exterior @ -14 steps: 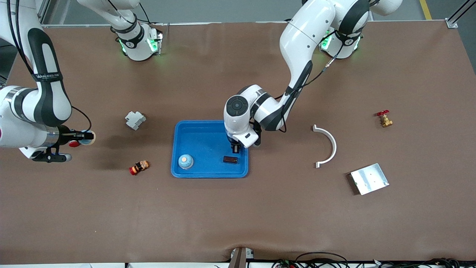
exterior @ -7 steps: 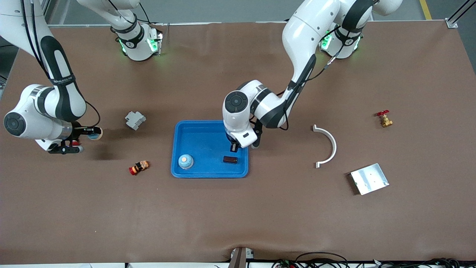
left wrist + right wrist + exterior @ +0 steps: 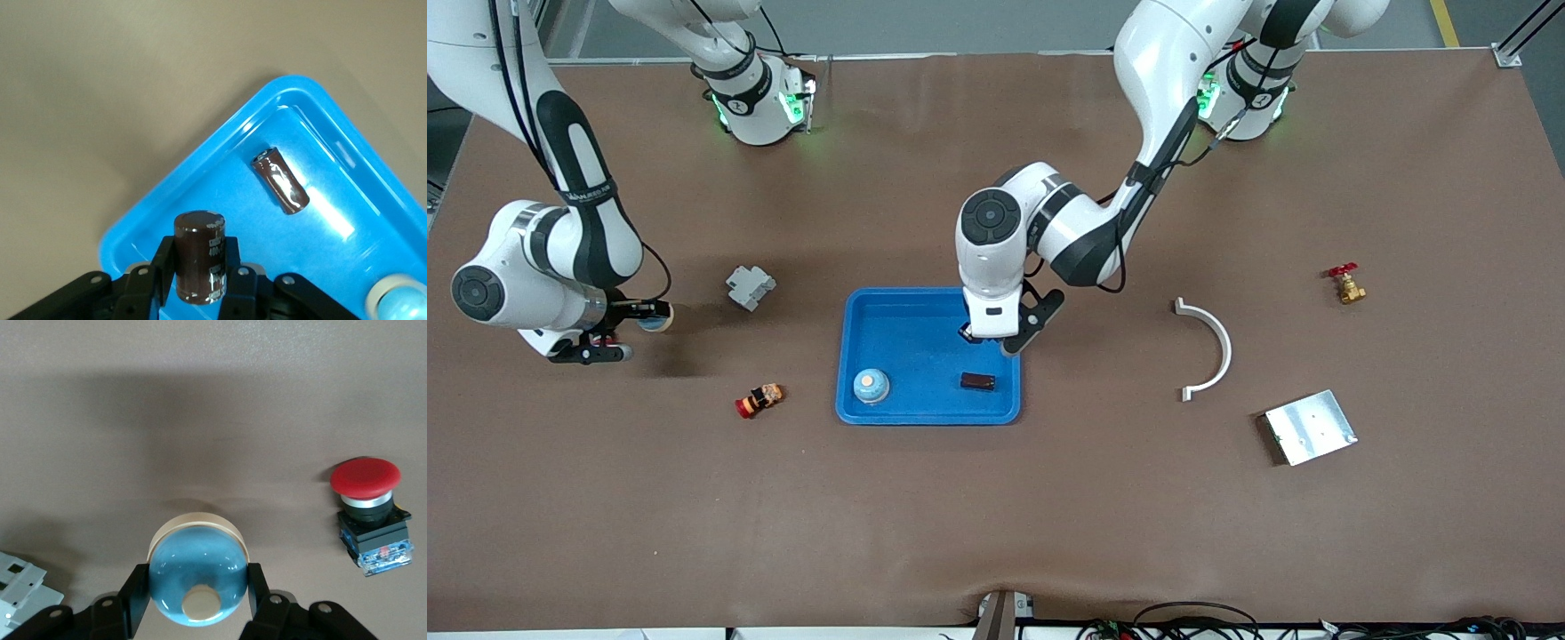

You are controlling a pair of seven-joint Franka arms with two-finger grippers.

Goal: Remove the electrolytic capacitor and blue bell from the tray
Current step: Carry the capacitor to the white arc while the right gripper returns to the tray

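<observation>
A blue tray (image 3: 911, 342) lies mid-table. In it rest a blue bell (image 3: 871, 386) and a brown capacitor (image 3: 977, 381) on its side. My left gripper (image 3: 969, 332) hangs over the tray's corner toward the left arm's end, shut on a second brown capacitor (image 3: 199, 257). In the left wrist view the lying capacitor (image 3: 281, 180) shows on the tray floor (image 3: 200, 180). My right gripper (image 3: 649, 314) is over bare table toward the right arm's end, shut on another blue bell (image 3: 197, 573), dome facing the camera.
A grey block (image 3: 751, 287) and a red push button (image 3: 759, 399) lie between the right gripper and the tray. Toward the left arm's end lie a white curved piece (image 3: 1182, 308), a metal plate (image 3: 1310, 427) and a brass valve (image 3: 1346, 284).
The left gripper has risen and turned over the tray with its capacitor still in it. The right arm has swung in from the table's end, carrying the bell a little toward the tray.
</observation>
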